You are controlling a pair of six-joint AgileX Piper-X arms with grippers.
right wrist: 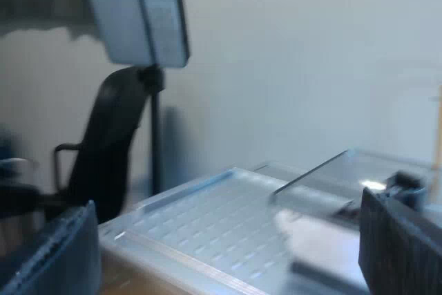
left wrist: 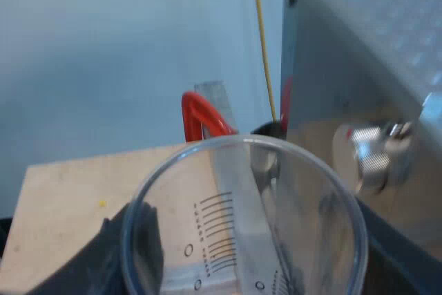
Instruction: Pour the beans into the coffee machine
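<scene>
Left hand point(left wrist: 242, 260): pinching the glass point(left wrist: 207, 233), one dark finger against each side of its wall. Looks like it's being carried, not parked on the bench point(left wrist: 76, 191).
Where the glass is: right beside the coffee machine point(left wrist: 345, 53), near its shiny knob point(left wrist: 373, 160). A red bit point(left wrist: 200, 115) pokes up beyond the rim, and I think that's the end of a handle.
Which way it points: the mouth faces the wrist and the long axis runs away from it, toward the bench. Reads to me as roughly upright, not tipped for pouring yet. Can't tell what's inside.
Right hand point(right wrist: 224, 215): fingers spread wide with nothing between them, hanging over the machine's ribbed metal top.
Hopper point(right wrist: 324, 174): a clear box on that top, just past the right hand. My guess is the hand's there to sort out the lid so the glass has somewhere to pour.
Background: an office chair point(right wrist: 103, 150).
</scene>
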